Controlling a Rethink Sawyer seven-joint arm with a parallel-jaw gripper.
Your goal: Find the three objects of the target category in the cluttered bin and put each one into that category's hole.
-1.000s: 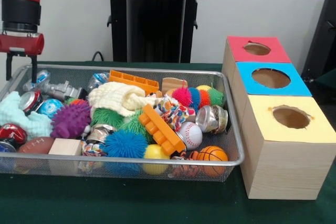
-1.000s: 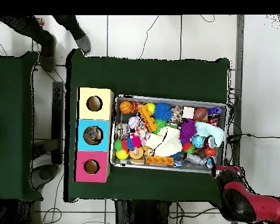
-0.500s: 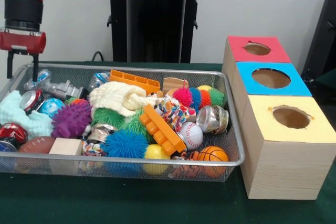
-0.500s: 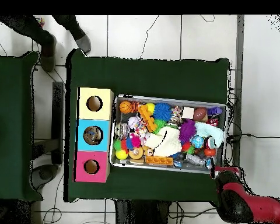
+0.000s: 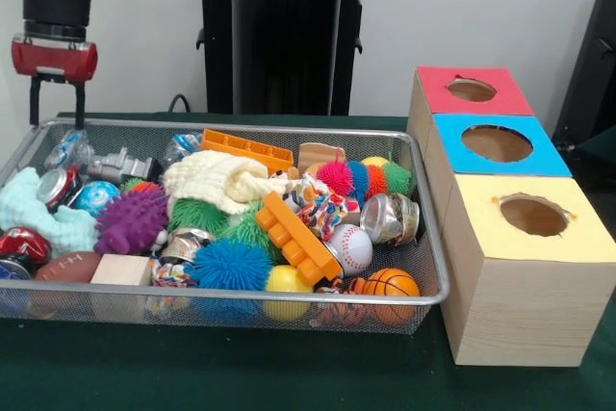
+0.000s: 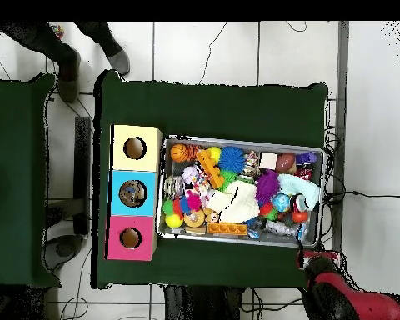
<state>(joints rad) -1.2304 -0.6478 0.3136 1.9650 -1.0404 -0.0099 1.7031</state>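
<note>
Since a second ago the gripper [image 5: 56, 103] has risen and now hangs above the far-left corner of the wire bin [image 5: 289, 297], clear of the clutter. Its upper arm is cut off at the frame's top, and overhead its black joint and red arm show too. Both fingers [image 5: 35, 101] stand fully apart, holding and touching nothing; red [image 5: 472, 89], blue [image 5: 497, 143] and yellow [image 5: 533, 215] holes lie right of the bin.

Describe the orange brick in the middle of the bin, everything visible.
The orange brick is a long studded building block, plastic by its look. It lies tilted on top of the clutter, running diagonally toward the bin's front. The baseball sits against its lower end, the blue spiky ball beside it. Nothing grips it.
</note>
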